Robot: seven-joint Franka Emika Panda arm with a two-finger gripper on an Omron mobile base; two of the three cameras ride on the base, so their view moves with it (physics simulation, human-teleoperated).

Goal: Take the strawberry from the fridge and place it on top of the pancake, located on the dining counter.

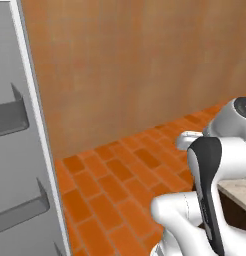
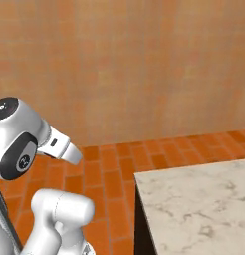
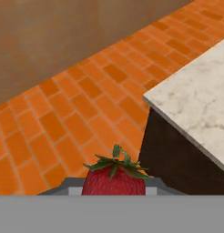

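Observation:
In the hand view, the red strawberry (image 3: 114,180) with its green leaves sits at the bottom edge, and my gripper (image 3: 114,185) is shut on it. It hangs over the brick floor, just off a corner of the beige marbled dining counter (image 3: 200,100). That counter also fills the lower right of the right base view (image 2: 194,199) and peeks out behind my arm in the left base view (image 1: 240,192). The fridge's open light-grey door (image 1: 15,150), with its inner shelves, stands at the far left. The pancake is out of view.
An orange brick floor (image 1: 120,185) stretches between the fridge door and the counter. A tan wall (image 2: 134,64) closes the scene behind. The counter's dark wood base (image 3: 177,159) drops below the stone top.

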